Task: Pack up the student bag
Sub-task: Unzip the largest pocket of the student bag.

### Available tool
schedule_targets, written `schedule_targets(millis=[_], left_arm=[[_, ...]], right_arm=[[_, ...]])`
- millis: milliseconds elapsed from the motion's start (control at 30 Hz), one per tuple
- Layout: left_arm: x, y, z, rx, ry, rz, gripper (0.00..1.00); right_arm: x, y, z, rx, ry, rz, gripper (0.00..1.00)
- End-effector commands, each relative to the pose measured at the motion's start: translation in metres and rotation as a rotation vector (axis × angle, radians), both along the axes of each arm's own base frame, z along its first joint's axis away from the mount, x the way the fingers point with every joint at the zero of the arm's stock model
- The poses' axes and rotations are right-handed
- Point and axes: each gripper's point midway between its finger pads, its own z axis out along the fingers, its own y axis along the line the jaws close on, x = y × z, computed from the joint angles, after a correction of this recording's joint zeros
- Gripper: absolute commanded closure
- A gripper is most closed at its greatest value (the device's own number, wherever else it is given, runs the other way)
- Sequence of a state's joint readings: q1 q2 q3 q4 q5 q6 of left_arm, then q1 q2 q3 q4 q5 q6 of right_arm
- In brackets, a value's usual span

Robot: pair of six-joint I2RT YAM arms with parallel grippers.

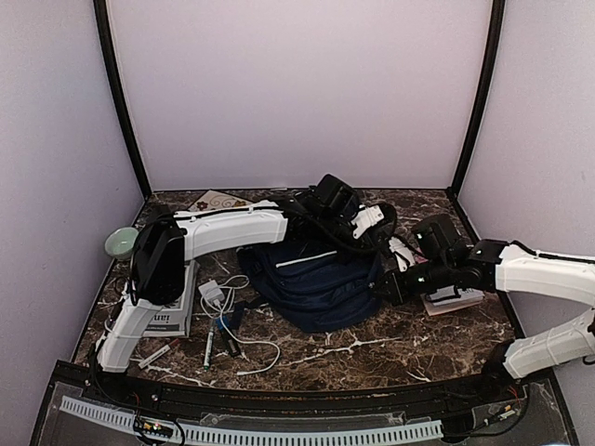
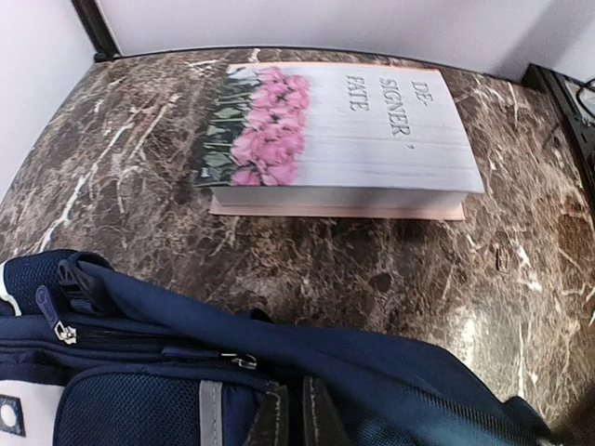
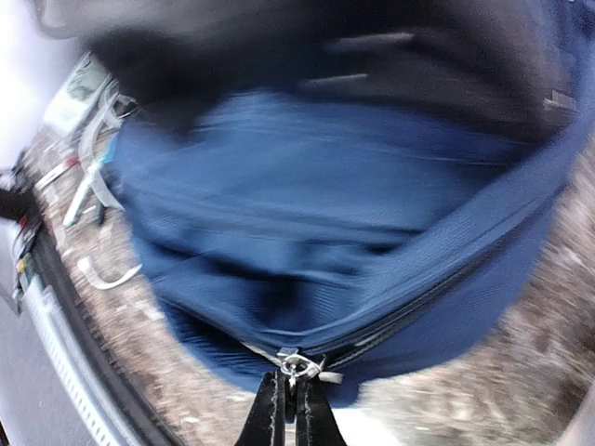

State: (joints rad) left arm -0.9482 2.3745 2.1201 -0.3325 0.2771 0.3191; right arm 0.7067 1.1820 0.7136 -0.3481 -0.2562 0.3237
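The student bag point(image 1: 311, 279), navy blue with a white stripe, lies in the middle of the marble table point(image 1: 390, 348). My left gripper point(image 1: 379, 234) sits at the bag's far right top. In the left wrist view its fingers point(image 2: 293, 404) are shut, their tips pressed into the bag's blue fabric point(image 2: 400, 372) beside a zipper pull point(image 2: 244, 360). My right gripper point(image 1: 383, 286) is at the bag's right edge. In the right wrist view it point(image 3: 290, 395) is shut on a metal zipper pull point(image 3: 302, 364) of the bag point(image 3: 307, 186), at the end of a dark zipper line.
A book with pink flowers point(image 2: 344, 139) lies on the table right of the bag, partly under my right arm point(image 1: 456, 299). Left of the bag are a white charger with cable point(image 1: 214, 295), pens point(image 1: 212, 351), another book point(image 1: 172, 316) and a green bowl point(image 1: 121, 243).
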Motion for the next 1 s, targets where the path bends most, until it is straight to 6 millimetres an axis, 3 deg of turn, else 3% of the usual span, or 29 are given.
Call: schedule_targets(millis=[0,133,367,467,533,567,600,633,700,800,967], left_arm=[[0.057,0.014,0.079,-0.157,-0.153,0.195,1.00],[0.059,0.008,0.093,-0.224,-0.135,0.213,1.00],[0.069,0.015,0.114,-0.245,-0.176,0.259,1.00],[0.072,0.027,0.124,-0.241,-0.169,0.273,1.00],[0.070,0.040,0.138,-0.262,-0.147,0.269,1.00],[0.067,0.045,0.143,-0.274,-0.130,0.254,0.91],[0.063,0.050,0.150,-0.286,-0.117,0.236,0.68],[0.059,0.055,0.158,-0.293,-0.111,0.221,0.52],[0.053,0.069,0.164,-0.263,-0.109,0.221,0.29],[0.064,0.106,0.161,-0.181,-0.134,0.318,0.14],[0.093,0.193,0.104,-0.066,0.032,0.500,0.02]], right_arm=[[-0.045,0.048,0.043,0.178,-0.070,0.213,1.00],[-0.056,0.074,0.047,0.223,-0.083,0.244,1.00],[-0.089,0.148,0.069,0.315,-0.103,0.410,1.00],[-0.088,0.148,0.065,0.342,-0.098,0.395,1.00],[-0.070,0.130,0.059,0.342,-0.088,0.316,1.00],[-0.061,0.121,0.053,0.335,-0.073,0.268,1.00],[-0.052,0.111,0.047,0.326,-0.061,0.222,1.00],[-0.045,0.103,0.042,0.316,-0.053,0.183,1.00],[-0.034,0.088,0.033,0.285,-0.041,0.131,1.00],[-0.024,0.068,0.018,0.223,-0.032,0.074,1.00],[-0.011,0.042,0.009,0.180,-0.039,0.000,1.00]])
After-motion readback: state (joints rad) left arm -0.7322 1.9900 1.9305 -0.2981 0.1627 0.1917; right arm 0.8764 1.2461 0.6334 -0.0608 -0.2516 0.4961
